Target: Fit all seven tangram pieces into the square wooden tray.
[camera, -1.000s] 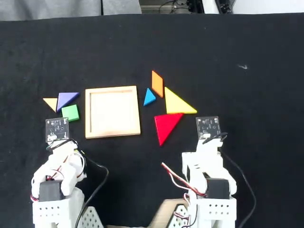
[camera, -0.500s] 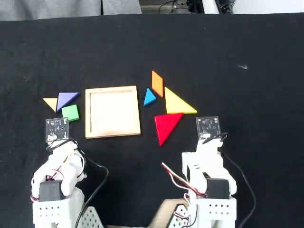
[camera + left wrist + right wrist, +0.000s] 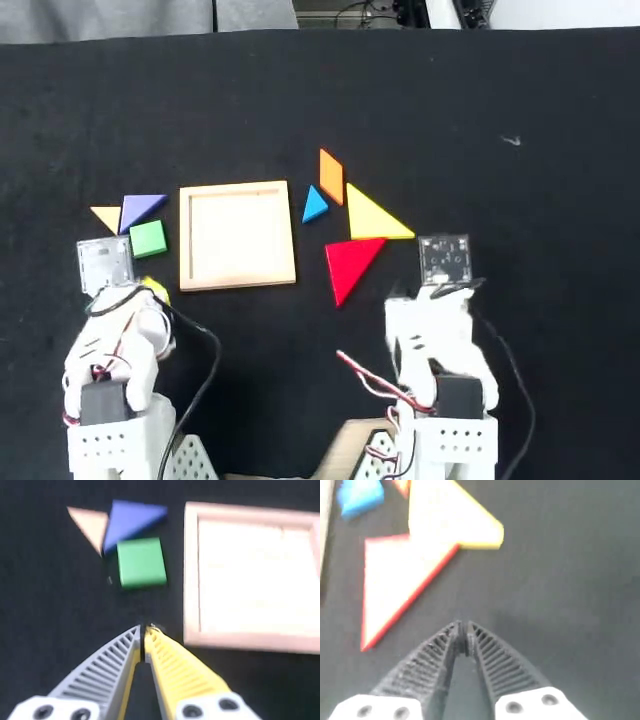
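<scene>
Yellow and grey, the left gripper (image 3: pixel 144 630) has shifted in the last half second: its arm has stretched forward, and the tips now hang over bare cloth just short of the green square (image 3: pixel 148 237). Its jaws are clenched on nothing. Beyond the square lie the tan triangle (image 3: pixel 105 216) and the purple triangle (image 3: pixel 142 208), all three unmoved, just left of the tray (image 3: pixel 237 235). The tray has not moved either and holds no piece.

To its right, the blue triangle (image 3: pixel 314 204), the orange piece (image 3: pixel 331 176), the yellow triangle (image 3: pixel 372 216) and the red triangle (image 3: pixel 352 266) lie where they were.

The right gripper (image 3: pixel 464 627) has also come forward with its arm. It points at the cloth beside the red triangle's long edge, with jaws pressed together and empty.

Both arms look to be leaving their rest pose to start work. All seven pieces are still outside the tray, so the task is barely begun. Each gripper would need to open before it can take a piece.
</scene>
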You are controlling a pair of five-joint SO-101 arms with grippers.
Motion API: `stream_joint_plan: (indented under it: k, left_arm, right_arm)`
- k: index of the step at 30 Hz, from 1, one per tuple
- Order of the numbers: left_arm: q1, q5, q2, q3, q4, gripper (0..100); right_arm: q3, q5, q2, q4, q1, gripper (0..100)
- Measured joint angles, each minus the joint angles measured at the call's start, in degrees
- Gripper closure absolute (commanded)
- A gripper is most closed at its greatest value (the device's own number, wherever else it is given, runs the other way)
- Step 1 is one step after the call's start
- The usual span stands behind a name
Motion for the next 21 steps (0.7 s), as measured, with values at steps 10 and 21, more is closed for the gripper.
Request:
stream_joint_plan:
  k: [10,21]
  left_arm:
    - [-0.2,-21.5,0.0,-0.3,-6.9,97]
    - [-0.2,-13.5,-0.2,-20.1,-2.8,97]
  right_arm:
    - [0.2,11.1,0.0,-12.0,4.2,81.5]
    - [-3.5,12.5,0.0,-11.2,4.5,81.1]
